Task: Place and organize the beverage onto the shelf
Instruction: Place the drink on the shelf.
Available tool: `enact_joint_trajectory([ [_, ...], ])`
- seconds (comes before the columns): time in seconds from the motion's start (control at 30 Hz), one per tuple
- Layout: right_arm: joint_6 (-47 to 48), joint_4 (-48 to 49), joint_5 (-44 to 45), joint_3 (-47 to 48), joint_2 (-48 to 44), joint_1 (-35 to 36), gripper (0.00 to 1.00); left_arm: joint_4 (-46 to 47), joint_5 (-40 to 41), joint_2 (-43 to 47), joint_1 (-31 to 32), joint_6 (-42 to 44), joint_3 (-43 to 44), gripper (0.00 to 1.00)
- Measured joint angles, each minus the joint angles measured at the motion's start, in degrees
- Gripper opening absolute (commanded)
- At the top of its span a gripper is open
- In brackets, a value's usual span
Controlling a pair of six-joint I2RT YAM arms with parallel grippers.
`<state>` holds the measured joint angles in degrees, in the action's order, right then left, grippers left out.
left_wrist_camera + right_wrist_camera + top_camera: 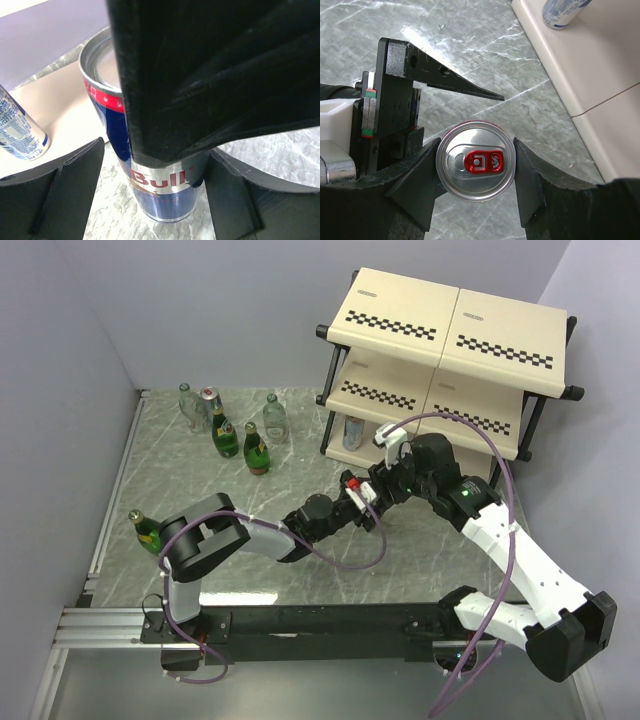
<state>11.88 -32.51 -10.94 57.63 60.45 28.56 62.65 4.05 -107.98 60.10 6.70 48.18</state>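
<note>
Both arms meet mid-counter, and the can [476, 167] is right between them. The right claw [477, 145] has it: seen from the wrist, a pad presses each side of the rim, at 3 and 9 o'clock of the lid, a medium-width grip closed on the can. The left claw [156, 167] comes in from the other side with its jaws spread wider. One finger sits either side of the blue body with slivers of counter [300, 455] showing, and I can't see it touching. From above the lid, one left finger [465, 87] passes at 12 o'clock, clear of the rim.

The can's long axis is upright, red tab facing up. Whether its base is on the marble or held up over it, I can't tell.

Here's the relation that matters. In the top view the shelf [400, 295] lies at about 1 o'clock from the can, close by, and a second can [353, 430] stands on the bottom board at roughly 12 o'clock. The right arm is on the shelf side and has the grip, so it looks better placed to slide this one in. The left claw's fingers would need to stay clear of that path.

Away at 10 o'clock wait the bottles [226, 435], with a lone green bottle [147, 530] at 9 o'clock by the left arm.
</note>
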Motion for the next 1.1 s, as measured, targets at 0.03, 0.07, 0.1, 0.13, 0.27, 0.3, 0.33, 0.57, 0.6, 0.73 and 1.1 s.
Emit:
enact_joint_trajectory([
  [0.03, 0.0, 0.1, 0.1, 0.0, 0.0, 0.0, 0.00, 0.0, 0.1, 0.0, 0.0, 0.0, 0.1, 0.83],
  [0.07, 0.0, 0.3, 0.2, 0.0, 0.1, 0.0, 0.00, 0.0, 0.2, 0.0, 0.0, 0.0, 0.1, 0.83],
  [0.1, 0.0, 0.3, 0.3, 0.0, 0.1, 0.1, 0.00, 0.0, 0.3, -0.1, 0.0, 0.1, 0.1, 0.82],
  [0.13, 0.0, 0.4, 0.4, 0.0, 0.1, 0.1, 0.00, 0.0, 0.4, -0.1, 0.0, 0.1, 0.1, 0.82],
  [0.27, 0.1, 0.4, 1.0, 0.0, 0.1, 0.1, 0.00, 0.1, 0.4, -0.7, 0.0, 0.0, 0.5, 0.82],
  [0.3, 0.1, 0.4, 1.1, 0.0, 0.1, 0.1, 0.00, 0.1, 0.4, -0.7, 0.0, 0.0, 0.6, 0.81],
  [0.33, 0.1, 0.4, 1.2, 0.0, 0.1, 0.1, 0.00, 0.1, 0.5, -0.8, 0.0, 0.0, 0.6, 0.81],
  [0.57, 0.3, 0.4, 2.1, 0.0, 0.1, 0.1, 0.00, 0.4, 0.6, -1.9, 0.0, 0.0, 1.3, 0.74],
  [0.6, 0.4, 0.5, 2.2, 0.0, 0.1, 0.1, 0.00, 0.5, 0.6, -1.9, 0.0, 0.0, 1.4, 0.71],
  [0.73, 0.7, 1.1, 2.3, 0.0, 0.1, 0.1, 0.01, 0.4, 0.4, -2.3, 0.0, 0.0, 1.6, 0.54],
  [1.1, 0.8, 1.6, 2.3, 0.0, 0.2, -0.1, 0.47, 0.5, -0.5, -2.4, -0.3, -0.9, 1.9, 0.00],
])
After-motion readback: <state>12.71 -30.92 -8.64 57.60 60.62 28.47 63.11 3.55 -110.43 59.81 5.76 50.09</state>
